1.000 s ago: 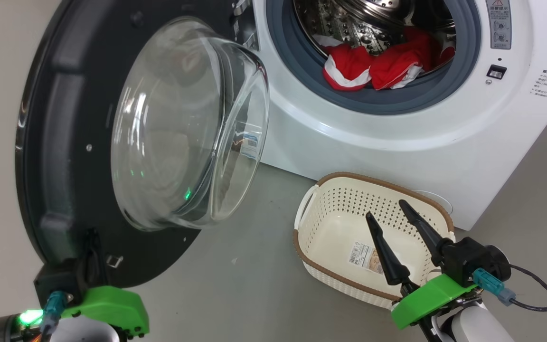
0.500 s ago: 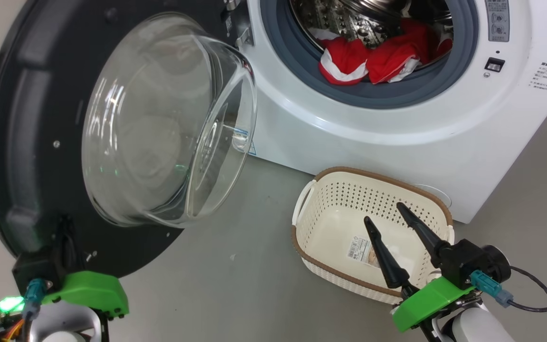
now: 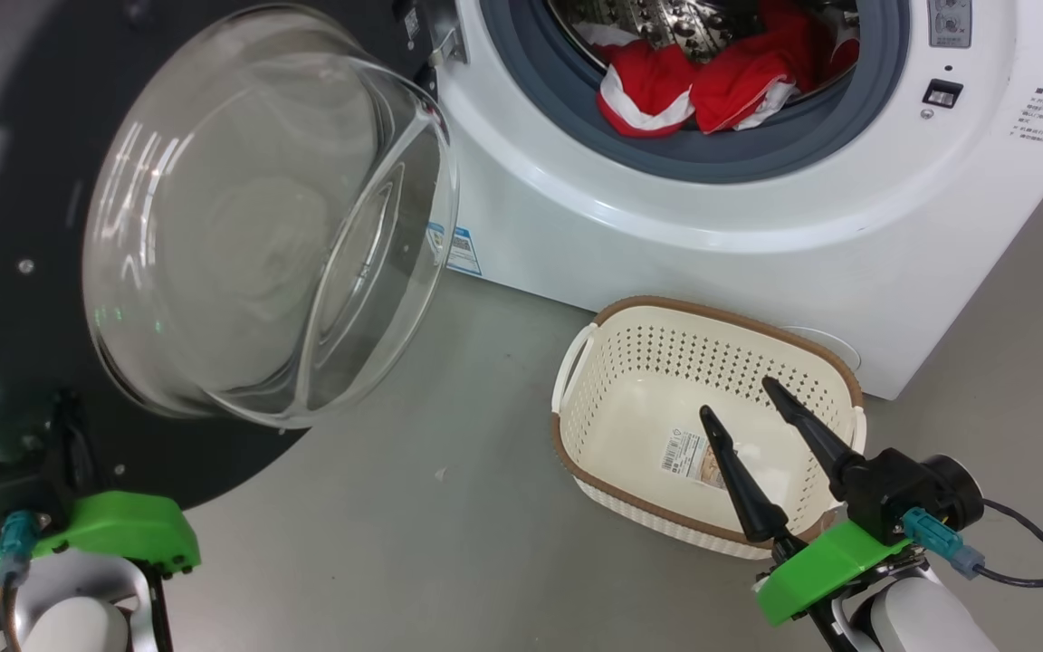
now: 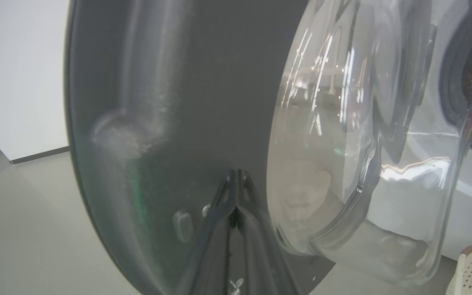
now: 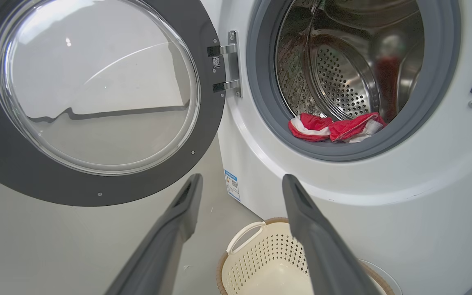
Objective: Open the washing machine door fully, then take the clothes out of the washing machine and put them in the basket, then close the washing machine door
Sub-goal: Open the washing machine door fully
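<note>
The washing machine door stands swung wide to the left of the washing machine, glass bowl bulging out into the room. I can't tell whether it has reached its stop. The clothes lie bunched at the front lip of the drum, partly on the grey gasket. The basket sits on the floor just in front of the machine, with nothing in it but its label.

My left gripper has its fingers pressed together on nothing, tips against the door's black inner face near the lower rim. That is my first worry. It is a bare push on a glossy surface, so the tips could skate off sideways and run into the glass. If the door is already at its limit, more push loads the hinge.

My right gripper is spread wide and empty, poised above the basket's near wall. If I lift it carelessly towards the drum, I judge a finger could clip the brown rim and shove the light basket away. Reaching in, I could pinch gasket rubber along with cloth. The cable behind that wrist could also catch.
</note>
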